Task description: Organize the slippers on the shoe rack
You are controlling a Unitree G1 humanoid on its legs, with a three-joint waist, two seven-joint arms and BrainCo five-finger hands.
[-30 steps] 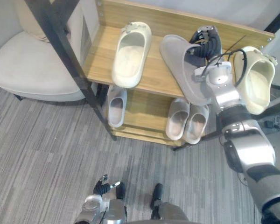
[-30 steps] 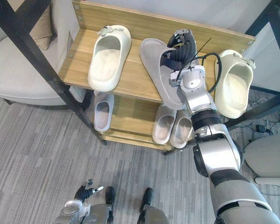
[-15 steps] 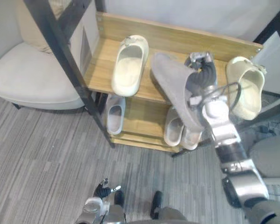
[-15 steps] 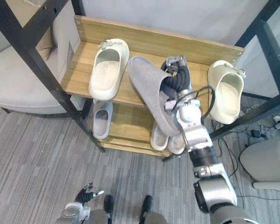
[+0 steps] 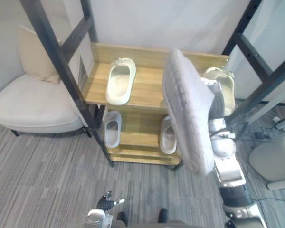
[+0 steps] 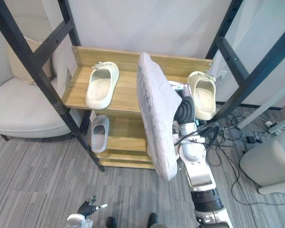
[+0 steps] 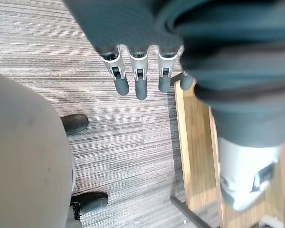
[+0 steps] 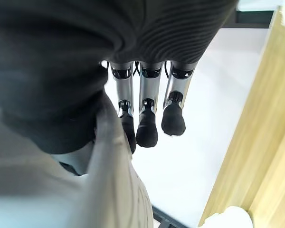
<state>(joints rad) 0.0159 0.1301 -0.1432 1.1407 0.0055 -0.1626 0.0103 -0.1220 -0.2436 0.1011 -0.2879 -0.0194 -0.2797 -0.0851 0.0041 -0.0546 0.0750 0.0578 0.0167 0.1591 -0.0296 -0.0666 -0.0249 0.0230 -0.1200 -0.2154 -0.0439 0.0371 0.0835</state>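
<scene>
The grey slipper (image 6: pixel 154 118) stands on end, sole outward, raised in front of the shoe rack (image 5: pixel 147 85) and gripped along one edge by the right hand (image 6: pixel 184 110). A cream slipper (image 5: pixel 119 80) lies on the rack's top shelf. The left hand (image 5: pixel 106 202) hangs low before the rack, its fingers (image 7: pixel 141 81) straight.

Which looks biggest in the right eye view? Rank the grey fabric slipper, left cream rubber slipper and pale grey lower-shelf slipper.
1. Grey fabric slipper, though nearest the camera.
2. Cream rubber slipper.
3. Pale grey slipper.
</scene>
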